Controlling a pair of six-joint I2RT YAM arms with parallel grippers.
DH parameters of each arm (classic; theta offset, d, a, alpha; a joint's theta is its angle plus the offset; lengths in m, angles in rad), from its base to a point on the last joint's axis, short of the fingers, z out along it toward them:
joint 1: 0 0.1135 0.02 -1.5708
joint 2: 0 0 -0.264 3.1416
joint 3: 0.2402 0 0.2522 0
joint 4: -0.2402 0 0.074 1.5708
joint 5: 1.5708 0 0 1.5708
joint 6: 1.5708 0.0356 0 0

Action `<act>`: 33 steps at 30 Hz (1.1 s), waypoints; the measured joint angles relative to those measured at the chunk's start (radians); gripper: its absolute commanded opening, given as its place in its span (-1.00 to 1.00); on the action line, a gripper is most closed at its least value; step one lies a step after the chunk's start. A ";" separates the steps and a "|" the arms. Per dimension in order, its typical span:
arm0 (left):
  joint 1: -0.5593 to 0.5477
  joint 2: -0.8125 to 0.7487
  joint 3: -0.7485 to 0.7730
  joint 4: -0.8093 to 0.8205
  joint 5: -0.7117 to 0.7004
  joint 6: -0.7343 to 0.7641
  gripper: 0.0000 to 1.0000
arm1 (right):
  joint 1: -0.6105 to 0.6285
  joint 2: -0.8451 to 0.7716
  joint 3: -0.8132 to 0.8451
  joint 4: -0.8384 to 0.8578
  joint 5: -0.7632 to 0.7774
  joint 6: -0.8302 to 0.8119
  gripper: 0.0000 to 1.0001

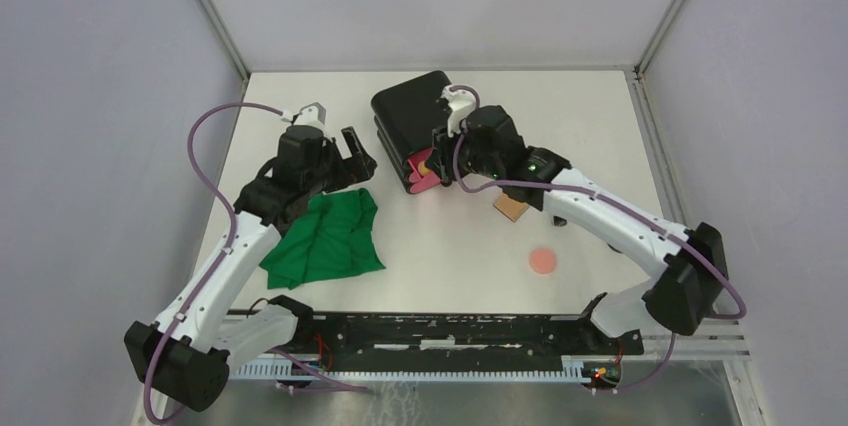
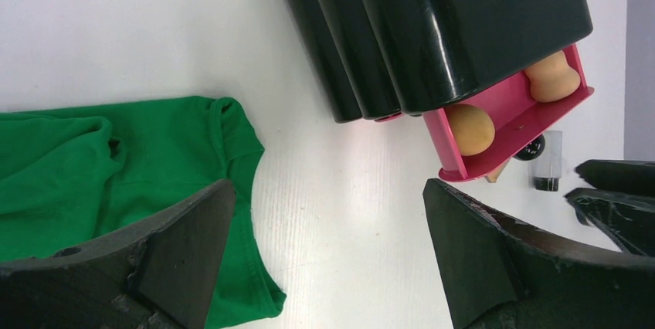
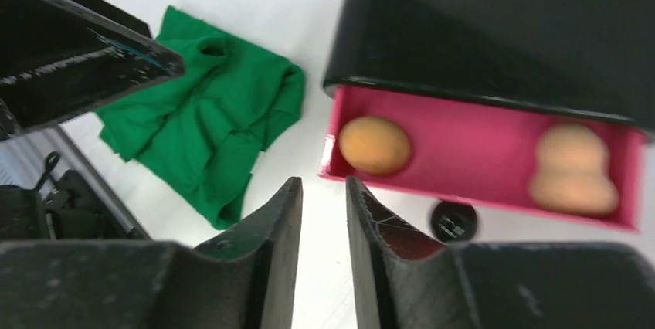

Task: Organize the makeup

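The black box (image 1: pixel 410 118) has its pink drawer (image 3: pixel 479 151) pulled out. Two orange sponges (image 3: pixel 375 145) (image 3: pixel 573 171) lie inside it, also seen in the left wrist view as sponges (image 2: pixel 470 128) (image 2: pixel 551 76). My right gripper (image 3: pixel 323 190) hovers just in front of the drawer, its jaws a narrow gap apart with nothing between them. The grey-black tube (image 2: pixel 546 163) lies by the drawer's front, close to the right fingers. My left gripper (image 2: pixel 328 221) stands wide open and empty between the cloth and the box. A tan pad (image 1: pixel 512 208) and a pink puff (image 1: pixel 543 261) lie on the table to the right.
A crumpled green cloth (image 1: pixel 325 236) lies left of centre, under the left arm. The right arm reaches across the table above the tan pad. Metal frame rails run along the table's edges.
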 measured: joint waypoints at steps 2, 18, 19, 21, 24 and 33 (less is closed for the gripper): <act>0.008 -0.007 0.000 -0.014 -0.002 0.000 0.99 | 0.016 0.061 0.049 0.000 -0.033 0.000 -0.45; 0.019 -0.031 0.000 -0.036 -0.006 0.000 0.99 | 0.027 0.254 0.130 -0.019 0.001 0.009 -0.48; 0.019 -0.031 0.000 -0.036 -0.006 0.000 0.99 | 0.024 0.254 0.130 -0.020 0.013 0.010 -0.48; 0.019 -0.031 0.000 -0.037 -0.006 0.000 0.99 | 0.011 0.254 0.130 -0.022 0.038 0.010 -0.48; 0.019 -0.031 0.000 -0.037 -0.006 0.000 0.99 | -0.013 0.249 0.130 -0.027 0.077 0.012 -0.48; 0.019 -0.031 0.000 -0.037 -0.005 0.000 0.99 | -0.078 0.193 0.129 -0.068 0.155 0.011 -0.38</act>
